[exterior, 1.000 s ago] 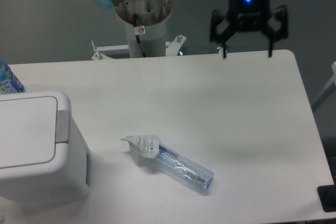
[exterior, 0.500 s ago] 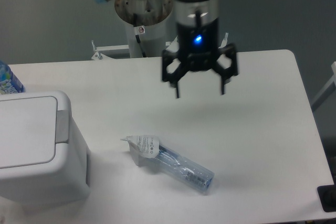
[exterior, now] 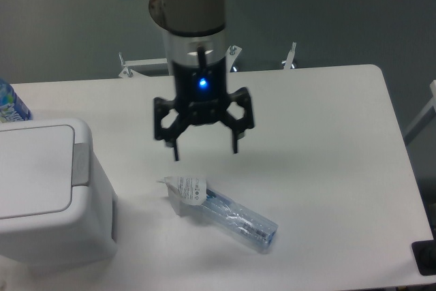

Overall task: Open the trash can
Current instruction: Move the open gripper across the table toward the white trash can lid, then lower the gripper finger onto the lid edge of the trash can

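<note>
The trash can (exterior: 48,195) sits at the lower left of the frame on the white table (exterior: 327,134), its flat inset lid down and the small grey push-button tab (exterior: 80,165) on the edge facing the middle of the table. The gripper (exterior: 206,150) hangs in the centre of the frame, above the table surface, pointing down with a blue light lit on its body; its two fingers are spread wide apart and nothing is between them. It is well apart from the bin, to the right of it. Just below the fingertips in the picture lies a clear plastic-wrapped packet (exterior: 221,210), stretched diagonally toward the lower right, with a white label at its upper-left end. This packet lies on the table between the bin and the centre. At the far left edge, behind the bin, part of a blue-labelled bottle (exterior: 9,103) shows.
</note>
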